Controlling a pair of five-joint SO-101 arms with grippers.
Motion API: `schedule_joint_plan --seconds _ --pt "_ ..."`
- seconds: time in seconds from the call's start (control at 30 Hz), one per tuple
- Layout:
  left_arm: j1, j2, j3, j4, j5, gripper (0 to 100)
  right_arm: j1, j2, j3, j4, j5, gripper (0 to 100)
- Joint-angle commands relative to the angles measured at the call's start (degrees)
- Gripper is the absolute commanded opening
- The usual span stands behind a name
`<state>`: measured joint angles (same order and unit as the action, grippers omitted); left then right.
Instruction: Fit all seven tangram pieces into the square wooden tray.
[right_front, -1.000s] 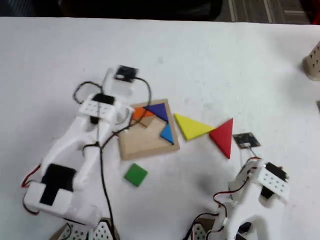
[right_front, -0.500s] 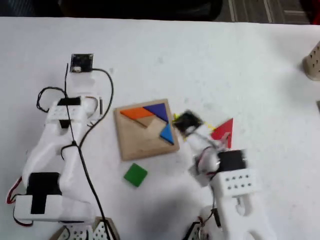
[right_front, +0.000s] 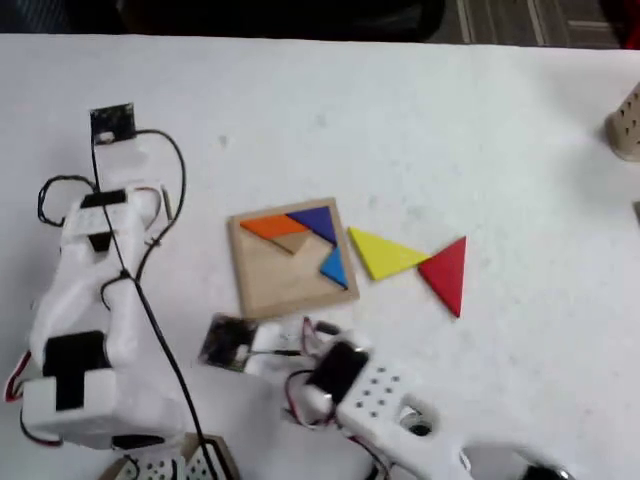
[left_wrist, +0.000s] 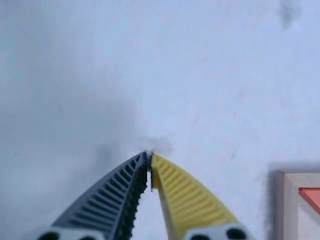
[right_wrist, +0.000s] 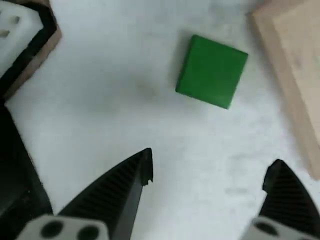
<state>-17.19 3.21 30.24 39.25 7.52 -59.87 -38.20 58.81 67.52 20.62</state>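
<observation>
Right hand (right_wrist: 210, 168) now apparently near square (right_wrist: 212, 71)

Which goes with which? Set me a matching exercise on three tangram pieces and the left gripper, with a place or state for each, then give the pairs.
Things:
1. orange piece
2. yellow triangle
3. green square
4. left gripper

Places or states:
A. shut, over a bare part of the table
B. lying in the wooden tray
C. on the table between the tray and the red triangle
D. on the table ahead of the open right gripper

Pairs: 1-B, 2-C, 3-D, 4-A.
</observation>
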Motion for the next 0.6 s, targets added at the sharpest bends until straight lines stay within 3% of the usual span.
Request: schedule_joint_plan --seconds 0.0,0.2,0.37,0.57 --pt "-0.57 3.47 -8.70 5.10 0.97 13 -1.27 8.66 -3.08 -7.16 -0.53 34.6" --pt "-0.40 5.23 -10.73 5.80 0.97 14 -2.95 19.74 -9.32 -8.57 -0.44 34.6" --pt "-0.22 5.32 -10.81 5.71 0.97 14 -6.90 20.62 -13.19 -5.93 -2.02 34.6" --pt "-0.13 5.41 -10.73 5.71 0.97 14 -5.41 22.81 -14.33 -10.68 -4.48 34.5"
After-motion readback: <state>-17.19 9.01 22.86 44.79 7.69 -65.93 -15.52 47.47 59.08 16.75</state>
